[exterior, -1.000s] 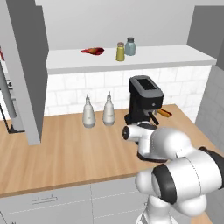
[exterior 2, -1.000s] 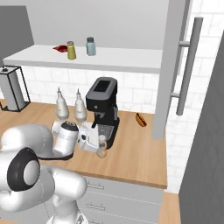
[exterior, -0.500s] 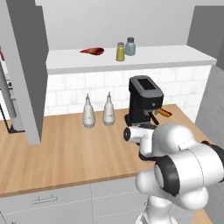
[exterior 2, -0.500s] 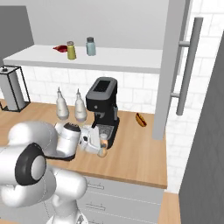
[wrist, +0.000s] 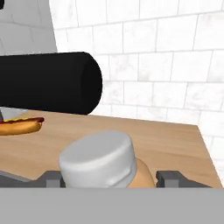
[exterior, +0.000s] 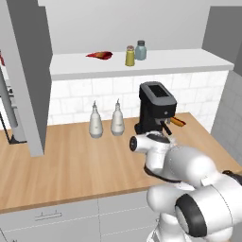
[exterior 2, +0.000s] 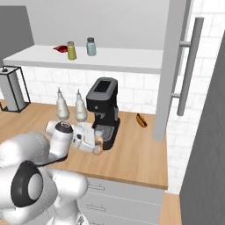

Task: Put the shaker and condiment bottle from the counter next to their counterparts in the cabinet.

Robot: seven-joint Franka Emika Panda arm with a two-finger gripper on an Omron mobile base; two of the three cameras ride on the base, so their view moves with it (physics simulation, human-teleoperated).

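Hand [exterior 2: 97, 147] just closed in from wide open onto the condiment bottle [wrist: 101, 162] sitting between its fingers; already lifted off the tabletop [exterior 2: 132, 158].

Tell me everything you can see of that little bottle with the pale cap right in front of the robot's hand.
The condiment bottle is small and rounded, with orange-brown contents below a wide, pale grey cap. It is held tilted above the wooden counter, beside the black coffee machine. The gripper reaches around it from the side, one dark fingertip on each side of its body. The fingertips press on the glass.
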